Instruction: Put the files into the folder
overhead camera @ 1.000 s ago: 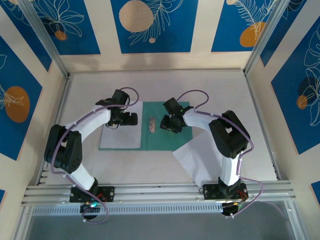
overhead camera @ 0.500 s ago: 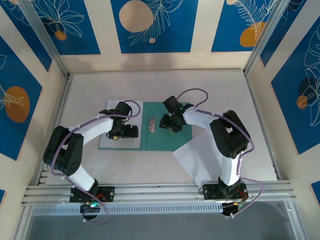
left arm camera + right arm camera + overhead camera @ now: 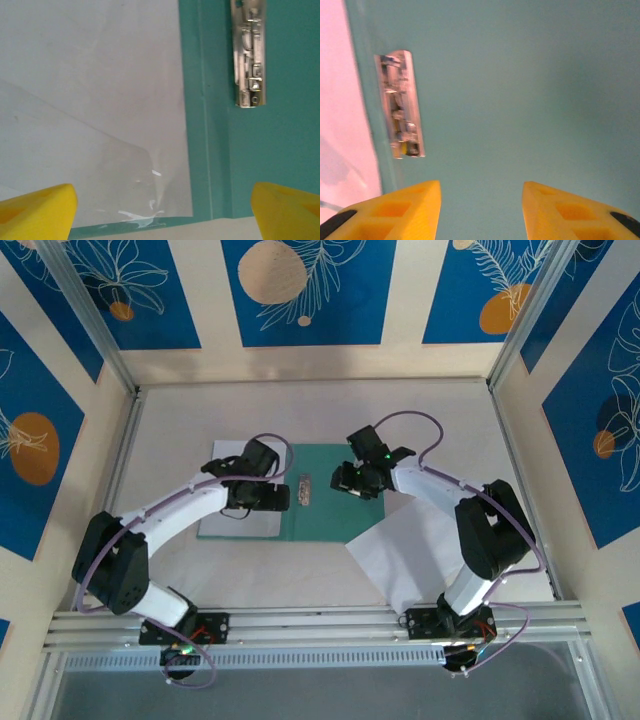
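Observation:
The folder (image 3: 335, 515) lies open and flat on the table, its metal clip (image 3: 305, 490) along the spine. One of the files (image 3: 232, 520), a white sheet, covers the left leaf. A second white sheet (image 3: 400, 545) lies askew over the folder's near right corner. My left gripper (image 3: 276, 498) hovers over the first sheet's right edge, beside the spine. Its yellow fingertips (image 3: 35, 212) stand wide open over the sheet (image 3: 90, 100) and the green card (image 3: 280, 150). My right gripper (image 3: 352, 480) is open above the bare green leaf (image 3: 520, 75), right of the clip (image 3: 400, 105).
Cream side walls and blue patterned panels enclose the white table (image 3: 300, 410). An aluminium rail (image 3: 320, 620) runs along the near edge by the arm bases. Both forearms reach in over the folder from either side.
My left gripper has moved right and nearer, from mid-sheet towards the spine. My right gripper has drawn back and to the right, away from the clip, with its elbow swinging outward.

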